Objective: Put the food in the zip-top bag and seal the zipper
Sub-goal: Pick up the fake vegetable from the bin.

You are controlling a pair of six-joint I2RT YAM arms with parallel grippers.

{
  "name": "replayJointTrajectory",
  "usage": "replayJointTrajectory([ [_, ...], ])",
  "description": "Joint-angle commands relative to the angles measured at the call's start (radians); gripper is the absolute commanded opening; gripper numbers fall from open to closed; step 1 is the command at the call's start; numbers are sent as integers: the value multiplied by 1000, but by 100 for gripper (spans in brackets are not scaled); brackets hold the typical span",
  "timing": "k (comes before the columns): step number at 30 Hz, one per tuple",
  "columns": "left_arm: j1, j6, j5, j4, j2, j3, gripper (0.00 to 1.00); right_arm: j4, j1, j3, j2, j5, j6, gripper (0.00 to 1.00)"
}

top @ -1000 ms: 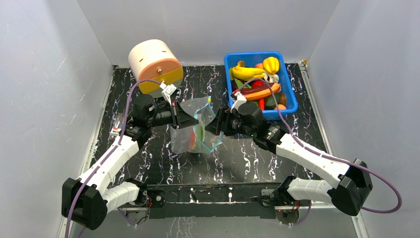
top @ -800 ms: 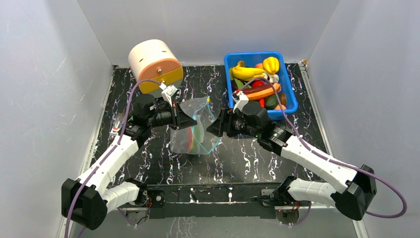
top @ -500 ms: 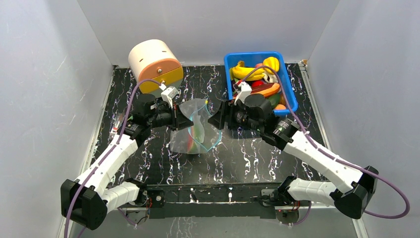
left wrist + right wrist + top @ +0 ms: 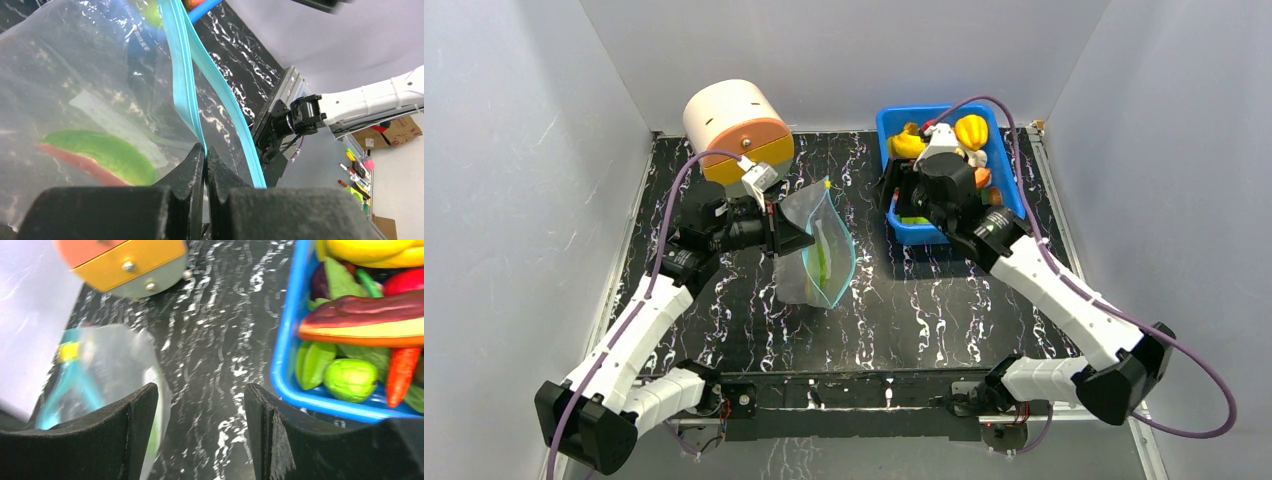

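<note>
Over the near rim of the blue plastic bin (image 4: 281, 360), my right gripper (image 4: 200, 395) hangs empty, jaws well apart. To pick well, I should drop straight onto one loose piece of the small plastic toy food (image 4: 350, 380), clear of the wall. My left gripper (image 4: 205, 150) is pinched tight on the clear crinkly zip-top bag (image 4: 819, 255) beside its teal-blue zipper strip (image 4: 182, 85), holding it upright mid-way across the black marbled table (image 4: 924, 300).

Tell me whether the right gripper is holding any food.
No, the right gripper stands open and empty near the blue bin.
</note>
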Motion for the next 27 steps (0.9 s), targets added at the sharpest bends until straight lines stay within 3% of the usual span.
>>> replayJointTrajectory([
  [1, -4, -20, 48, 84, -39, -5, 0, 28, -147, 15, 54, -11, 21, 61],
  [6, -5, -6, 83, 81, -28, -37, 0, 58, -299, -23, 107, -16, 111, 61],
  [14, -5, 109, 13, -36, -39, -27, 0, 130, -435, -64, 185, 63, 288, 61],
  [22, -4, 8, 28, -8, -76, -22, 0, 118, -449, -95, 239, 158, 591, 62],
  [27, -4, -173, 39, 156, -99, -121, 0, 63, -462, -70, 296, 221, 715, 62],
])
